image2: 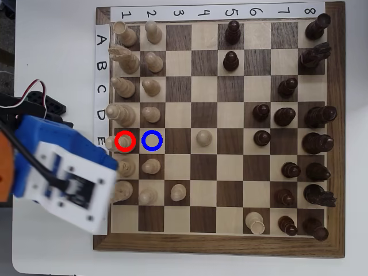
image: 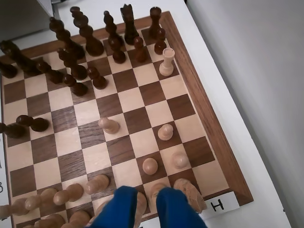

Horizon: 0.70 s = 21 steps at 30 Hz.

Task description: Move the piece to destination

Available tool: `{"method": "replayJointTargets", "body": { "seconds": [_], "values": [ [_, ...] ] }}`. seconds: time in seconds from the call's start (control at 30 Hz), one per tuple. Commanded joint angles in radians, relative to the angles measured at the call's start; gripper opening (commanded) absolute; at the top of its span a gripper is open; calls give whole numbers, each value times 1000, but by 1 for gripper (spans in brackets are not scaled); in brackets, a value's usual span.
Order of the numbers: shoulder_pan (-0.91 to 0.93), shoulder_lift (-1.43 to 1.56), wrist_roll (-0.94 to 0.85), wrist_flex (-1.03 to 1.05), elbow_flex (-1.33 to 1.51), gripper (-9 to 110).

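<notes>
1. My gripper [image: 146, 191] was down at the left edge of the bench [image2: 57, 57] in the overhead view, roughly halfway along it, over the near file of the board [image2: 218, 250]
2. The piece [image2: 123, 141] sat on the red-ringed square; in the wrist view it was a pale sliver [image: 141, 203] between my blue fingers [image: 124, 209]
3. Jaws were part open and straddling it, but I couldn't tell if the pads were actually biting, so I'd reckon: close gently on the stem, low down, before lifting
4. The destination [image2: 152, 140] was the blue-ringed light square right next door, one step in from that left edge, and it looked empty
5. Tight spot, though: pale neighbours [image2: 118, 112] and [image2: 125, 167] sat either side, with pawns [image2: 150, 113] and [image2: 150, 167] flanking the target
6. My call was to lift straight up just clear, nudge across, and lower it dead centre so the broad base didn't clip anything
</notes>
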Motion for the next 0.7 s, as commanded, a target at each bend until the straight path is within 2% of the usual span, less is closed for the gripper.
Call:
{"method": "replayJointTargets", "body": {
  "seconds": [0.0, 0.37, 0.67],
  "values": [
    [37, -196, -18, 12, -268, 5],
    [101, -341, -75, 11, -561, 7],
    [143, -261, -132, 11, -512, 6]
  ]
}}
